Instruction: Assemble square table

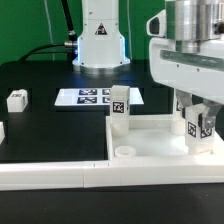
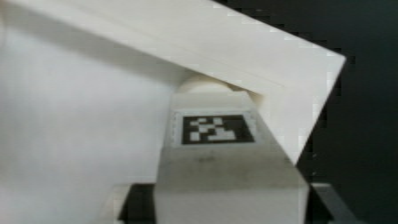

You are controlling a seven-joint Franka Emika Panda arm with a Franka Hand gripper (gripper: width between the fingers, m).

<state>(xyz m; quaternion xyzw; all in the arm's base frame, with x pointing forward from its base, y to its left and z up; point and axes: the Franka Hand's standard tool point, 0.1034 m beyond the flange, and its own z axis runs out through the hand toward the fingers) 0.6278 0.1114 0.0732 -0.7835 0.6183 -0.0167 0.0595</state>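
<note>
At the exterior view's left a loose leg (image 1: 17,99) lies apart. A second leg (image 1: 120,107) stands upright at the far left corner of the tabletop (image 1: 150,148). Further right, the gripper (image 1: 197,117) clamps a third leg (image 1: 198,128), long axis vertical, over the near right corner.

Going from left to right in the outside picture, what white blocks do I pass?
A white piece cut off at the edge → loose leg → upright leg → held leg in the end effector.
</note>
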